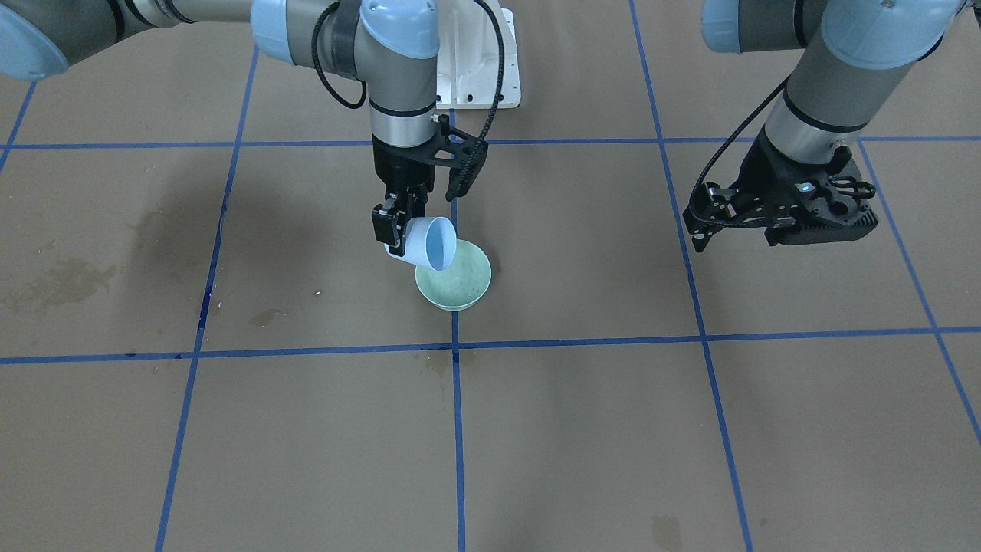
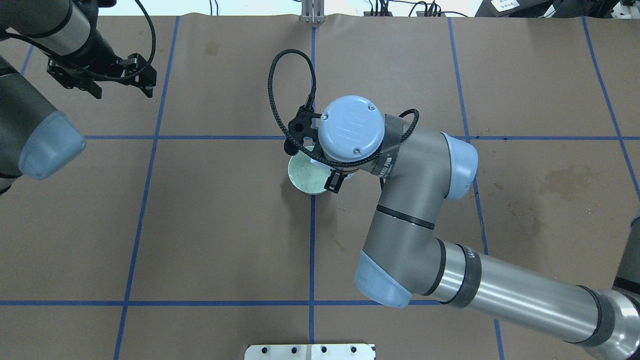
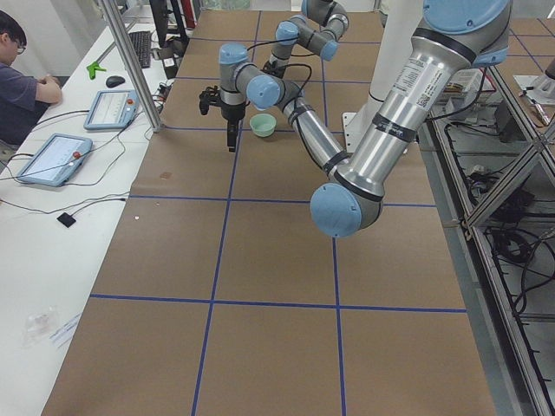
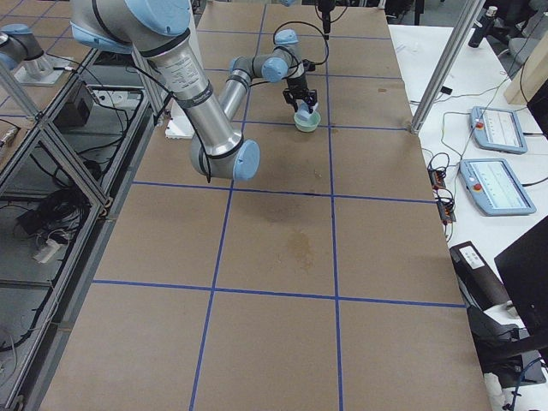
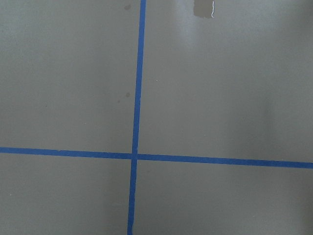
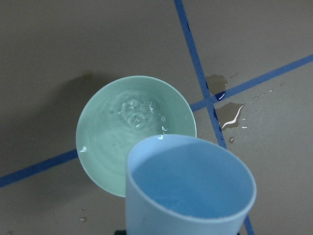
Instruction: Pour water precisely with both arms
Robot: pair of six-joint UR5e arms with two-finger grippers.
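My right gripper [image 1: 398,230] is shut on a pale-blue cup [image 1: 429,244] and holds it tipped sideways, its mouth over a mint-green bowl [image 1: 467,295] on the table's centre tape line. In the right wrist view the cup [image 6: 190,186] hangs over the bowl's near rim [image 6: 98,161]. Water [image 6: 139,110] ripples with white glints in the bowl. From overhead the right wrist covers the cup and part of the bowl [image 2: 302,175]. My left gripper [image 1: 701,230] hangs empty above bare table, far from the bowl, and its fingers look spread [image 2: 122,92].
Small puddles [image 6: 230,112] lie by the tape crossing next to the bowl. Dried water stains [image 1: 61,280] mark the brown paper. The white pedestal [image 1: 479,69] stands behind the bowl. An operator [image 3: 22,78] sits beside the table with tablets.
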